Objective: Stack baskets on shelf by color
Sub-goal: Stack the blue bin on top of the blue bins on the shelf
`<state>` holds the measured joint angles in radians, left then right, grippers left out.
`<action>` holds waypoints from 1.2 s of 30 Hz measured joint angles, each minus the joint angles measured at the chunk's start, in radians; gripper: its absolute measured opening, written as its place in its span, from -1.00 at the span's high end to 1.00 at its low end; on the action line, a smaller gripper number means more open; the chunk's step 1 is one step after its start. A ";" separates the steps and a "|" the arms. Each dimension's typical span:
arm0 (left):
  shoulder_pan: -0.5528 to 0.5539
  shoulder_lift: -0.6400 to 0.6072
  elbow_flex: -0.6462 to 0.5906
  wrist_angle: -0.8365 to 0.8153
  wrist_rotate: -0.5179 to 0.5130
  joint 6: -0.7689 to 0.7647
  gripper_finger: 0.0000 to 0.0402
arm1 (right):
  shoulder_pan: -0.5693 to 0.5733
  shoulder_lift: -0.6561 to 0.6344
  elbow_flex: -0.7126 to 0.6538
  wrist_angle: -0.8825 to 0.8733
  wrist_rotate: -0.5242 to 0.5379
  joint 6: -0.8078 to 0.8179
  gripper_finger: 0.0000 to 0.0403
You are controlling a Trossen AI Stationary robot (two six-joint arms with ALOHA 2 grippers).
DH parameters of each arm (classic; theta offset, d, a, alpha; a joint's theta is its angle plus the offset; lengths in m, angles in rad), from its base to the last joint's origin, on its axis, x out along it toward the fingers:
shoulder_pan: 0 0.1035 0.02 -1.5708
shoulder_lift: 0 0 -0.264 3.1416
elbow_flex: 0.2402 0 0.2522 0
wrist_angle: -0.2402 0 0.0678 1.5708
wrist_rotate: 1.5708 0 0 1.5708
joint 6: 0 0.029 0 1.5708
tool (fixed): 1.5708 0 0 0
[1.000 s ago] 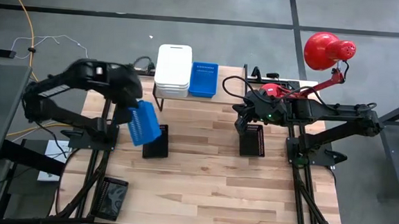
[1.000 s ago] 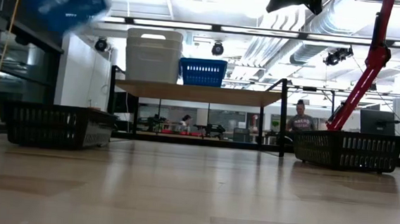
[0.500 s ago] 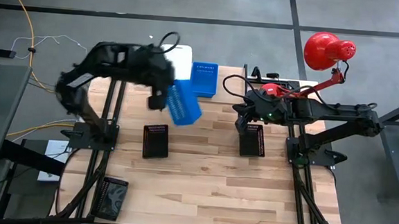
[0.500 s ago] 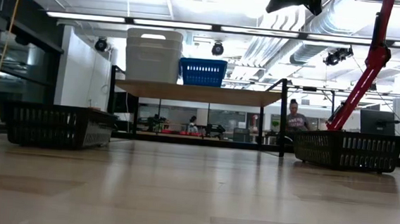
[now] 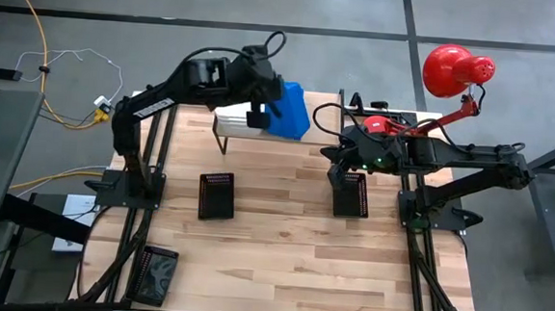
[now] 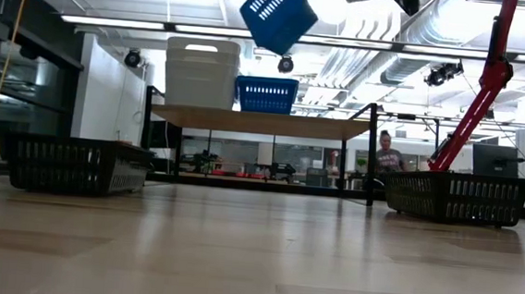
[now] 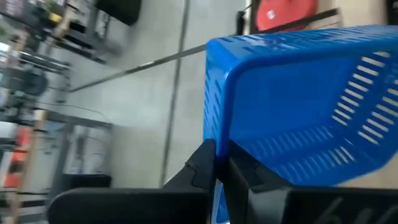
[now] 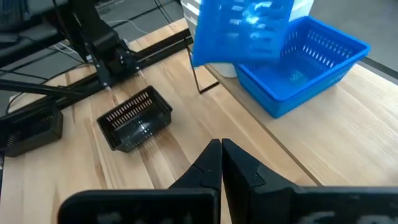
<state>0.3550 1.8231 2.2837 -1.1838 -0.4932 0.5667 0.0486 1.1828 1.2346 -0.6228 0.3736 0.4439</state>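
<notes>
My left gripper (image 5: 263, 110) is shut on a bright blue basket (image 5: 290, 108) and holds it high over the shelf (image 6: 260, 121). On the plank stand a stack of white baskets (image 6: 201, 72) and another blue basket (image 6: 266, 94). The held blue basket (image 6: 279, 14) hangs tilted above that one. Two black mesh baskets rest on the tabletop, one at the left (image 5: 216, 195) and one at the right (image 5: 351, 192). My right gripper (image 8: 221, 152) is shut on nothing and hovers by the right black basket's far end. My left gripper pinches the blue basket's rim wall (image 7: 217, 149) between its two fingers, one on each side of the wall. The fingers slant down from the table's left. The basket is lifted clear and tilted, its slotted wall and bottom turned outward, above the shelf.
A red lamp (image 5: 455, 70) on a red arm stands at the table's far right. A black object (image 5: 159, 274) lies by the near left corner. The wide wooden tabletop between and in front of the black baskets is bare. A person (image 6: 393, 156) sits in the room behind.
My left gripper has carried the blue basket from over the left black basket up and toward the table's far edge and right, to a spot above the shelf's blue basket. The basket has turned and tipped on the way. My right gripper has kept still.
</notes>
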 joint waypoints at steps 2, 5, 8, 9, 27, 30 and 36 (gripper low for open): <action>0.008 0.011 0.000 0.022 -0.029 0.050 1.00 | 0.000 0.000 0.000 0.000 -0.003 0.000 1.00; 0.019 0.026 -0.001 0.036 -0.043 0.096 1.00 | 0.000 0.000 0.000 0.000 -0.003 0.000 1.00; 0.027 0.034 0.000 0.032 -0.046 0.102 1.00 | 0.000 0.000 0.000 0.000 0.001 0.000 1.00; 0.032 0.035 0.000 0.026 -0.046 0.102 1.00 | 0.000 0.000 0.000 -0.001 0.001 0.001 1.00; 0.035 0.034 0.000 -0.017 -0.079 0.100 0.91 | 0.000 0.000 0.000 -0.001 0.001 0.001 1.00; 0.038 0.036 0.000 -0.063 -0.076 0.100 0.88 | 0.000 0.000 0.000 -0.001 0.001 0.001 1.00; 0.038 0.039 0.000 -0.077 -0.075 0.092 0.81 | 0.000 0.000 0.000 -0.001 0.001 0.000 1.00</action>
<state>0.3934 1.8626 2.2833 -1.2606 -0.5685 0.6586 0.0486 1.1831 1.2346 -0.6235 0.3748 0.4442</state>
